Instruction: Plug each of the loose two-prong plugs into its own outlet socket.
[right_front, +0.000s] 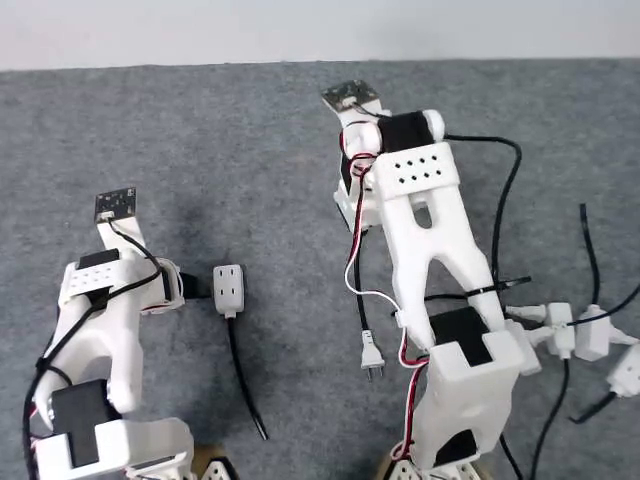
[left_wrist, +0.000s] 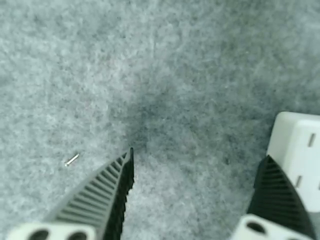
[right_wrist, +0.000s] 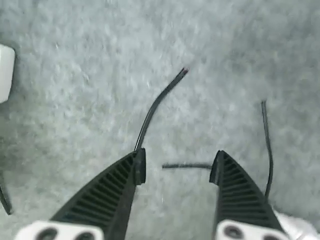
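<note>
L end effector (left_wrist: 199, 154) (spread wide) beside outlet socket (left_wrist: 296, 141).

Two white robot arms: the left arm (right_front: 95, 340) and the right arm (right_front: 432, 235). One white outlet block (right_front: 229, 286) with one short black cord (right_front: 243, 375). One loose two-prong plug (right_front: 372, 356). Several white connector pieces (right_front: 560, 330) clustered together, kind unclear

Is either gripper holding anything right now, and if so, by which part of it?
Nothing is held. The left gripper is open, with the white outlet block beside one finger. The right gripper is open over a loose black wire.
</note>
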